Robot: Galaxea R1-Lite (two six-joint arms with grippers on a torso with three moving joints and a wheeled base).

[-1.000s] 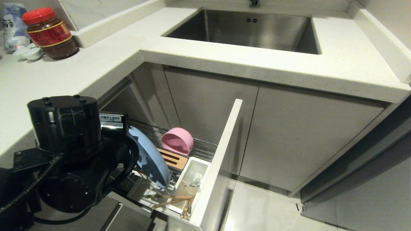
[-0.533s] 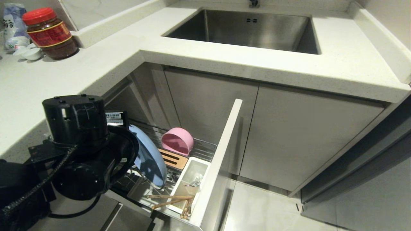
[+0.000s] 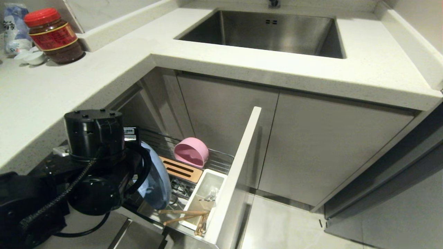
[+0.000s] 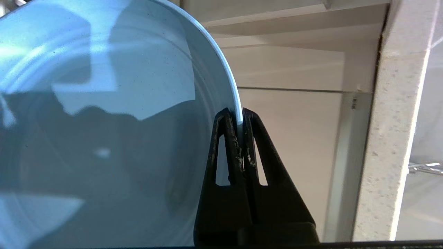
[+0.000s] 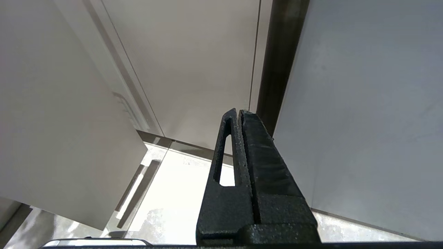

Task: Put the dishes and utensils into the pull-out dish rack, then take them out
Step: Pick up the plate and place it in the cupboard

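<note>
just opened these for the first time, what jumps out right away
The left pincer is shut on the rim of the light-blue plate, which it holds on edge over the near end of the pull-out dish rack. Behind it a pink bowl sits tipped on its side in the rack, below a steel sink.

Looking like a home kitchen: steel sink sitting at twelve o'clock in a pale stone desk, sauce jar standing at ten o'clock, grey cabinet doors running beneath.
</note>
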